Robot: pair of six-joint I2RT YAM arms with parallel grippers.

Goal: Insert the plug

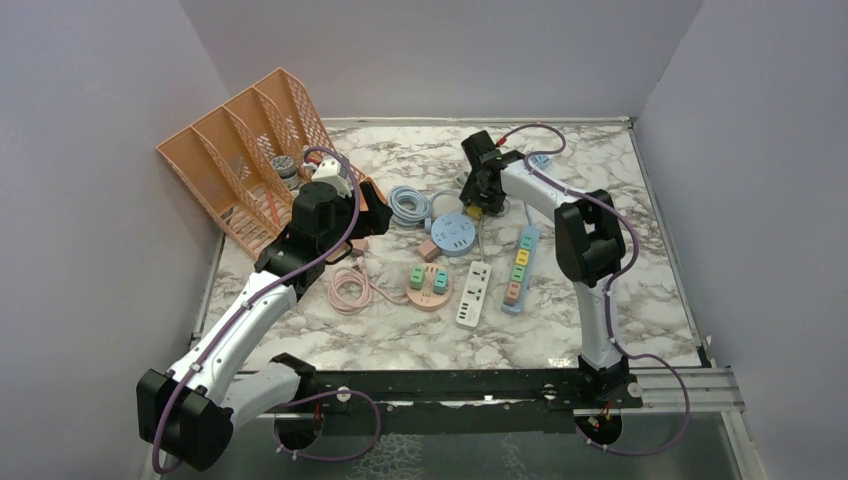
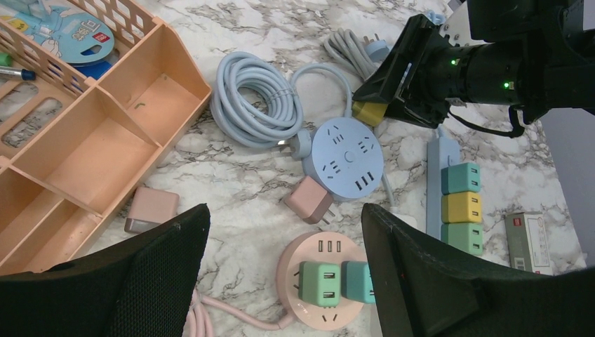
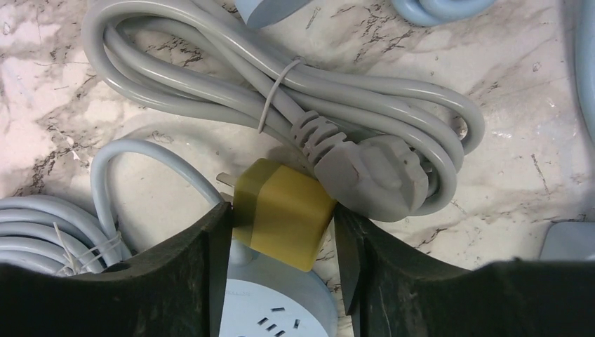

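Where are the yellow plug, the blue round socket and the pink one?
yellow plug [image 3: 281, 210], right wrist view, middle of body.
round blue power strip [image 2: 345, 158], left wrist view, centre of top.
round pink power strip [image 2: 303, 253], left wrist view, bare top by rim.

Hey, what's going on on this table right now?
The right gripper is shut on a small yellow cube plug, holding it low beside the round pale-blue power strip. A metal prong shows on the plug, so it is not yet in a socket. The left gripper hangs open above the marble table, holding nothing, near a round pink power strip.
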